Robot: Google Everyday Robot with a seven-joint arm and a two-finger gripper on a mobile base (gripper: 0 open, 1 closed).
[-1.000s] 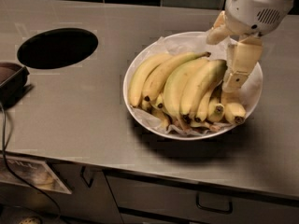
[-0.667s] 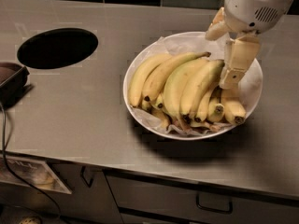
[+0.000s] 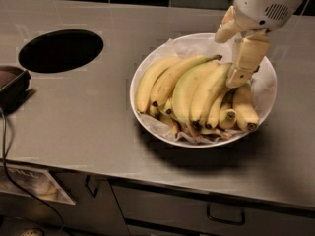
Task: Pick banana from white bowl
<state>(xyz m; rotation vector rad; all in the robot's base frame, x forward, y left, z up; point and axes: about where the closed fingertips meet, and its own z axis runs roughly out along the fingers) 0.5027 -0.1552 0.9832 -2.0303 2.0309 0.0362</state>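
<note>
The white bowl (image 3: pixel 266 90), lined with crinkled white paper, stands on the steel counter and holds several bananas. The banana (image 3: pixel 188 93) is the long, thick, pale greenish-yellow one in the middle of the pile, with its stem toward the upper right and its dark tip at the bowl's front. My gripper (image 3: pixel 229 58) hangs over the bowl's right rear part, by the stem ends. Its fingers are apart. One cream finger (image 3: pixel 246 58) points down and its tip rests at or just above the stem end of the banana pile. It holds nothing.
A black oval hole (image 3: pixel 60 49) is cut in the counter at the left. A dark container (image 3: pixel 11 85) sits at the left edge with a cable hanging down. Shorter yellow bananas (image 3: pixel 243 109) lie at the bowl's right. Drawers with handles are below the counter.
My gripper has shifted slightly left and back over the bowl. The bananas and the bowl have not moved.
</note>
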